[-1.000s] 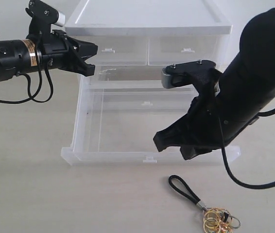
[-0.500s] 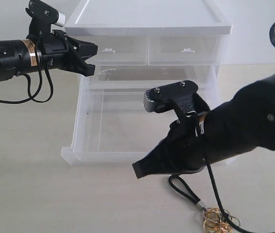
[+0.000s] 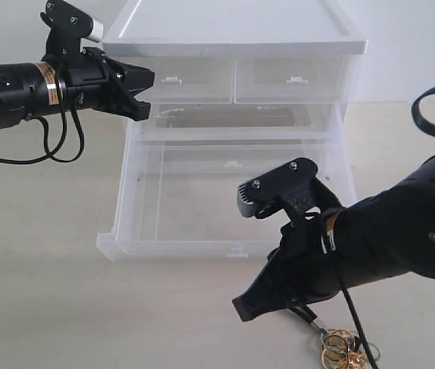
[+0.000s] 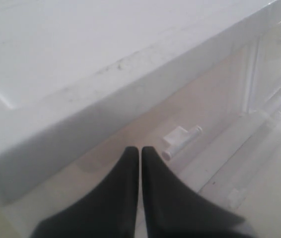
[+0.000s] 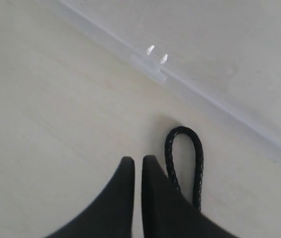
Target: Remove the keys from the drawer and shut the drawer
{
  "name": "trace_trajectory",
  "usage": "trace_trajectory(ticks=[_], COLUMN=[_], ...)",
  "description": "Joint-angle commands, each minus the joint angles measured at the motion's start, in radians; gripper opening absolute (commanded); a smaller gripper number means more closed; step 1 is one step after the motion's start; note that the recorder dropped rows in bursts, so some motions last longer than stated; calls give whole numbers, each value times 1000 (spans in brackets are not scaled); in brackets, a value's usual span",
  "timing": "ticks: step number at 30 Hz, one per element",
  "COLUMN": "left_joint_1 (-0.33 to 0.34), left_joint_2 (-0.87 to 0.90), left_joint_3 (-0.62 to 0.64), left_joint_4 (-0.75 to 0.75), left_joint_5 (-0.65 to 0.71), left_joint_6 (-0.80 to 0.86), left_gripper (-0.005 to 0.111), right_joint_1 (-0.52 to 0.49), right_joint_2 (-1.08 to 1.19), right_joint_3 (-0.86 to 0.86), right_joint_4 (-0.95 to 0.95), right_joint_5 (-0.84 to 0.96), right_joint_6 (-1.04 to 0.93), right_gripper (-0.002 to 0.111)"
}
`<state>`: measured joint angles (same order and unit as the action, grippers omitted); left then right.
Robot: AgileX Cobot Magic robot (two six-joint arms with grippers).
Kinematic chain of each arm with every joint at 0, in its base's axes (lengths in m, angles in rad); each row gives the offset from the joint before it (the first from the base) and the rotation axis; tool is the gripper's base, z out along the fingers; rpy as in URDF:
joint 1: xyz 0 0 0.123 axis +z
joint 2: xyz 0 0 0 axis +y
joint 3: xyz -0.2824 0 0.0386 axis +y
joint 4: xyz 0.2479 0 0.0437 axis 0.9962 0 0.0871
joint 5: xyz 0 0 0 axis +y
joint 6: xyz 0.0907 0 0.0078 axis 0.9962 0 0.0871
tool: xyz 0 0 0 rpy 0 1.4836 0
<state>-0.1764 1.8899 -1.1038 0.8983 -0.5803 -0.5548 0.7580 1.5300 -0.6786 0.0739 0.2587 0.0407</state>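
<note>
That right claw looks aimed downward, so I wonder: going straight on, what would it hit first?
Probably the bare table, short of the open drawer and its front edge. The shut right gripper has the black strap of the keys beside its fingers, not ahead. Depth is hard to judge.

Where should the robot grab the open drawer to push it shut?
Probably the tab handle, midway along the front wall of the drawer, coming from the front. It sticks out, and being centred it should slide the drawer in straight.

Nothing is readable; the arm's orange label (image 3: 46,83) is too small.
</note>
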Motion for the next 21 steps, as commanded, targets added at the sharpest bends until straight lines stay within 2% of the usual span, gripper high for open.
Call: trace_trajectory(ticks=[1, 4, 9, 11, 15, 21], left_joint_1=[27, 27, 27, 27, 27, 27], left_joint_2=[1, 1, 1, 1, 1, 1], left_joint_3=[-38, -38, -38, -38, -38, -38], left_joint_4=[-262, -262, -262, -262, -262, -262], left_joint_5=[110, 110, 110, 110, 108, 108], left_joint_6=[-14, -14, -14, -14, -14, -14], left_gripper=[4, 4, 4, 4, 4, 4], right_joint_1=[8, 20, 19, 19, 19, 19], right_joint_2=[15, -4, -3, 7, 48, 100], right_joint_3=[-16, -90, -192, -200, -201, -201], right_joint_4=[-46, -44, -166, -238, -416, -516], right_joint_5=[23, 143, 259, 271, 346, 358], right_joint_6=[-95, -193, -205, -211, -206, -199], right_gripper=[1, 12, 51, 59, 59, 59])
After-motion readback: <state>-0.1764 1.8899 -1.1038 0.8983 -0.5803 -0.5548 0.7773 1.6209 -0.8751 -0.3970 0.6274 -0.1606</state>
